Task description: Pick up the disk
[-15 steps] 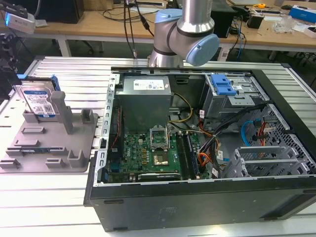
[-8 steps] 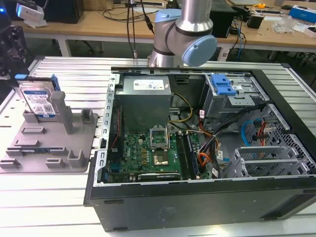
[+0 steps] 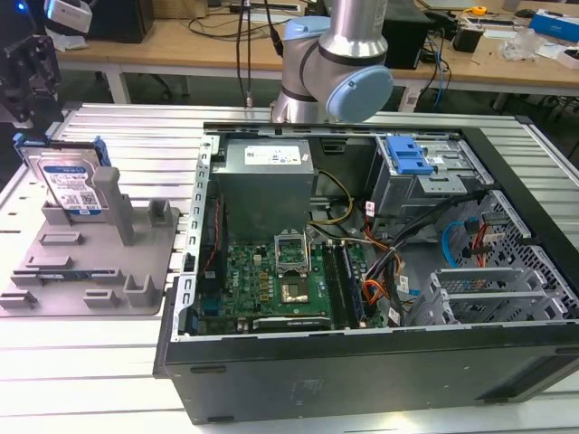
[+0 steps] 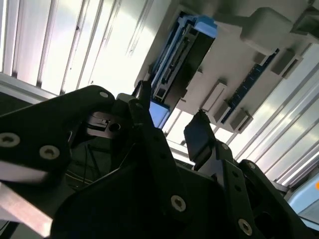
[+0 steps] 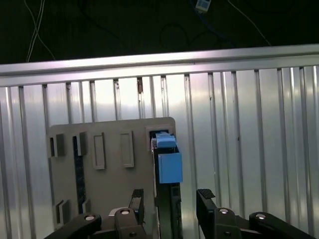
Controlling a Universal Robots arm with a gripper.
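The disk (image 3: 69, 181) stands on edge in the grey plastic fixture (image 3: 99, 267) at the exterior view's left, its white-and-blue label facing the camera and blue rails along its sides. My gripper (image 3: 27, 95) hangs just above and behind it. In both wrist views I look along the disk's thin edge (image 5: 167, 167) (image 4: 174, 67). My gripper (image 5: 170, 199) (image 4: 172, 122) is open, one black finger (image 5: 137, 199) on each side of the disk's line, clear of the metal. Nothing is held.
The fixture has several upright posts (image 3: 126, 206) and slots around the disk. An open computer case (image 3: 362, 271) with a blue-tabbed drive cage (image 3: 407, 158) lies at the exterior view's right. The arm's base (image 3: 335, 63) stands behind the case on the ribbed metal table (image 3: 81, 371).
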